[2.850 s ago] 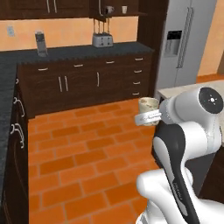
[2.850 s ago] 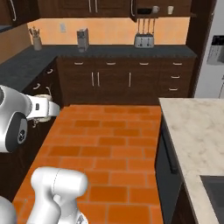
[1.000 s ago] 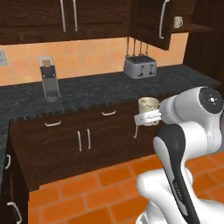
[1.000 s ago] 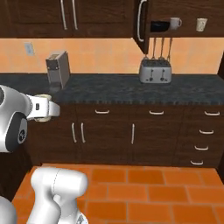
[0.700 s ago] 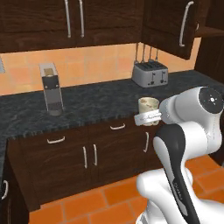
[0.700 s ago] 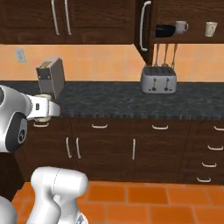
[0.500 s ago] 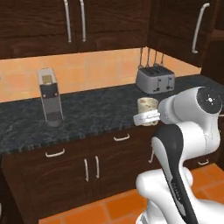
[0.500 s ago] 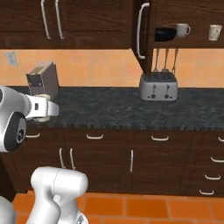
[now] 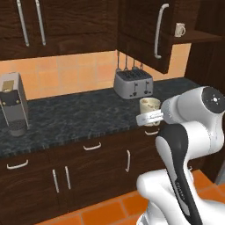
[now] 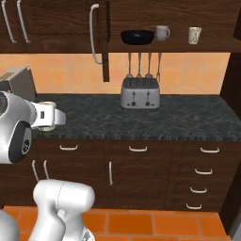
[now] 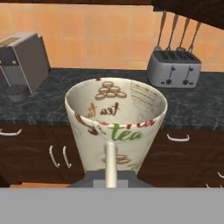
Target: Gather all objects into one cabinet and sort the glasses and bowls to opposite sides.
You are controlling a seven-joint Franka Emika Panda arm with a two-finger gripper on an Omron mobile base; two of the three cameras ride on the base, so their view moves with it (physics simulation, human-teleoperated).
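Observation:
My gripper (image 11: 111,171) is shut on a cream cup (image 11: 116,120) printed with tea motifs, held upright in front of the counter. That cup (image 9: 150,105) rides at the end of my arm, with the gripper (image 9: 147,118) just under it. From the other side, the gripper (image 10: 49,116) and a sliver of the cup (image 10: 45,127) appear at the left. The dark wall cabinet (image 10: 188,45) stands open, its door (image 10: 105,37) swung out. On its shelf sit the black bowl (image 10: 137,36), a pale mug (image 10: 162,32) and another cream cup (image 10: 194,34), which also shows as the cup (image 9: 179,29).
A silver toaster (image 10: 140,93) stands on the dark stone counter (image 10: 188,120) below the open cabinet. A coffee machine (image 9: 13,105) stands at the counter's left. Low drawer cabinets (image 10: 141,174) run under the counter. The open door's white bar handle (image 9: 159,30) juts toward me.
The whole picture has shifted: the base has driven up to the counter, so the toaster and the open cabinet loom closer. The cup stays in my shut gripper.

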